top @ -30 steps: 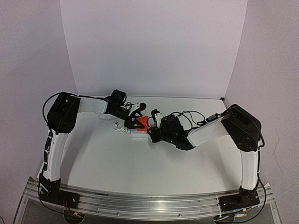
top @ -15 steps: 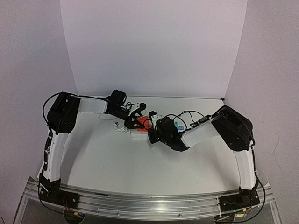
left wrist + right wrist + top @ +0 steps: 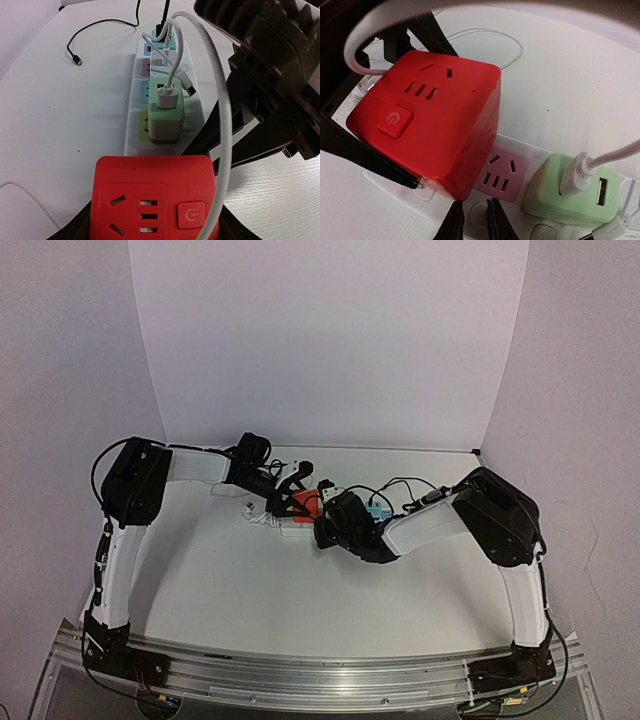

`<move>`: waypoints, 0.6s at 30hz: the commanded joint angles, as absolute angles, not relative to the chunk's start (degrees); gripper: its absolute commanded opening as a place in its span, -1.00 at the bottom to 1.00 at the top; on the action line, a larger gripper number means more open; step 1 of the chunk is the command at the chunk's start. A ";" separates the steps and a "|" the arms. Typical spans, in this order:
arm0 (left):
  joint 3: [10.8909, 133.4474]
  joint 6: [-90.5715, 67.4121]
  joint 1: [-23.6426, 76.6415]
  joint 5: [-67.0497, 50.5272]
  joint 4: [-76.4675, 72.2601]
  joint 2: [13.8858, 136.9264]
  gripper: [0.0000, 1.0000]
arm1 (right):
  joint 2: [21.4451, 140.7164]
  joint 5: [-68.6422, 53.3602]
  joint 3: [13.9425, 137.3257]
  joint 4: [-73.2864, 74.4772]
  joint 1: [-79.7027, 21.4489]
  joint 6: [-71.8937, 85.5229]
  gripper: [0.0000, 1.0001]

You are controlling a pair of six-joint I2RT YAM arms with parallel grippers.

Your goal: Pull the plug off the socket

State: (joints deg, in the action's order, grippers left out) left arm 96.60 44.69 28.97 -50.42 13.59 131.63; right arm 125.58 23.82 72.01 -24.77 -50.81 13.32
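The socket (image 3: 132, 107) is a long white power strip with coloured outlets; it also shows as the socket (image 3: 272, 519) and the socket (image 3: 520, 212). A red cube plug (image 3: 152, 190) sits on its near end. My left gripper (image 3: 152, 234) is shut on the red plug (image 3: 303, 504), a black finger (image 3: 365, 155) on each side. The red plug (image 3: 430, 125) looks tilted and its underside is hidden. My right gripper (image 3: 474, 222) is down on the strip's edge beside the cube, jaws nearly together with nothing between them; from above, the right gripper (image 3: 322, 531) is just right of the cube.
A green charger (image 3: 167, 117) with a white cable (image 3: 225, 115) is plugged in past an uncovered pink outlet (image 3: 502, 172). A teal charger (image 3: 165, 42) stands further along. A loose black cable (image 3: 75, 55) lies on the table. White walls close the back and sides.
My right arm has slid left along the strip up to the red plug, and its jaws have narrowed. The left arm and the red plug have not moved.
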 commanded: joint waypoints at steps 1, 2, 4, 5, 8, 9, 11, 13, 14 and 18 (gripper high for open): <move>97.22 44.54 29.48 -56.11 13.91 125.24 -1.00 | 128.38 24.51 72.56 -19.99 -51.13 17.34 -0.69; 97.26 44.44 29.53 -56.12 13.76 125.26 -1.00 | 128.49 24.51 72.40 -19.78 -51.11 17.47 -0.70; 97.62 43.91 29.44 -56.05 12.99 125.33 -1.00 | 128.46 24.48 71.88 -18.69 -51.14 17.56 -0.71; 97.88 42.95 29.46 -55.89 12.24 125.32 -1.00 | 128.34 24.57 71.52 -17.99 -51.21 17.49 -0.72; 99.31 40.58 29.45 -55.85 9.87 125.33 -1.00 | 128.02 25.49 70.25 -16.48 -51.43 16.17 -0.73; 99.80 40.12 29.47 -55.91 9.23 125.32 -1.00 | 128.05 25.65 69.95 -15.94 -51.56 15.41 -0.73; 100.30 39.34 29.44 -56.02 8.25 125.26 -1.00 | 128.32 26.46 69.39 -14.85 -51.86 13.88 -0.75; 100.33 39.30 29.51 -56.03 7.52 125.05 -1.00 | 128.62 26.85 68.68 -14.36 -52.05 13.40 -0.76; 100.22 39.50 29.49 -56.02 7.30 124.95 -1.00 | 128.76 27.00 68.32 -14.31 -52.11 13.25 -0.76; 99.69 40.13 29.46 -56.08 5.68 124.49 -1.00 | 129.12 27.17 67.15 -14.18 -52.14 12.87 -0.76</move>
